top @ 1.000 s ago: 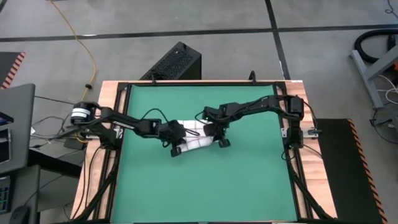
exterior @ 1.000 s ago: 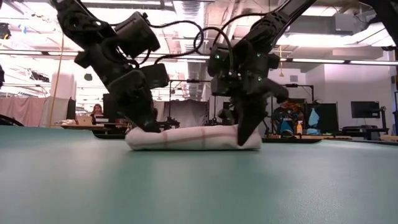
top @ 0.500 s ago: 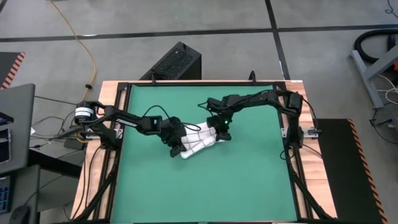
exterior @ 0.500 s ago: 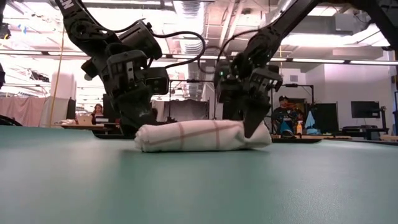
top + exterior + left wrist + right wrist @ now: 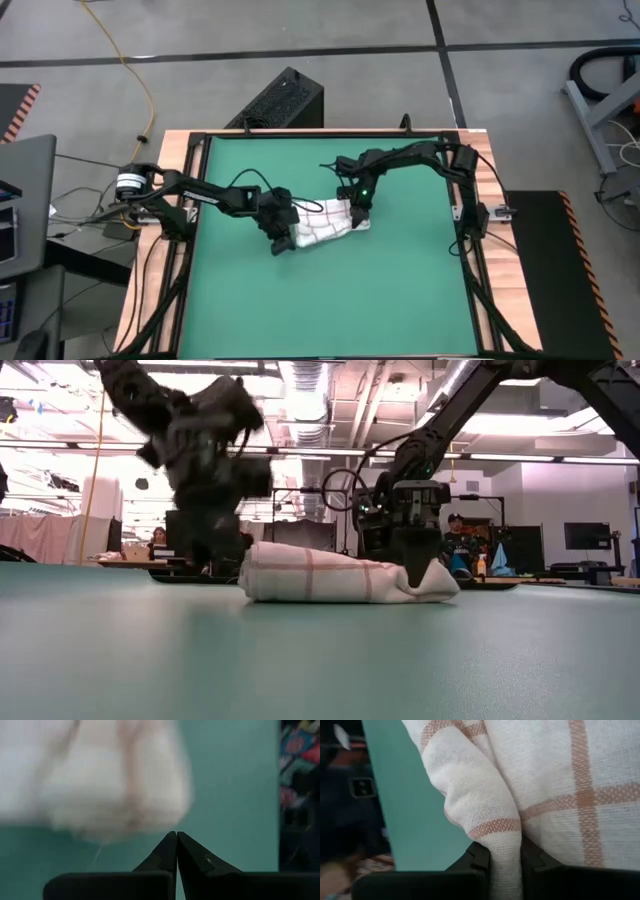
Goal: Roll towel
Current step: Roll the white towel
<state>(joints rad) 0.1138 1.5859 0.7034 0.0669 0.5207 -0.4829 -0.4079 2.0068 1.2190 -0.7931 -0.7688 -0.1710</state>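
- Your right gripper (image 5: 504, 862) has its fingers (image 5: 476, 860) pinching a fold of the towel (image 5: 560, 785); in the right wrist view the cloth is squeezed into the narrow gap at the bottom centre of the frame, which is why they cannot meet fully.
- That pinch looks like your anchor: it holds one end of the bundle so the layers should not spring apart.
- Your left gripper (image 5: 176, 836) has its fingers (image 5: 162, 854) pressed together with nothing between them; the left wrist view shows the tips at lower centre, just short of the blurred white cloth filling the upper left. I cannot tell whether they touch it.
- With tips together like that, it serves as a pusher, not a clamp, probably to nudge or tuck the free end.
- In the high view the towel (image 5: 322, 226) lies a little above the centre of the green mat (image 5: 400, 290), between the two grippers, the left gripper (image 5: 281, 242) at its left end and the right gripper (image 5: 357, 217) at its right end.
- In the low view the towel (image 5: 340, 577) is a low, loose bundle at mid-frame, thicker on the left and tapering flat on the right under the right gripper (image 5: 420, 565). The roll seems partly made, not yet tight.
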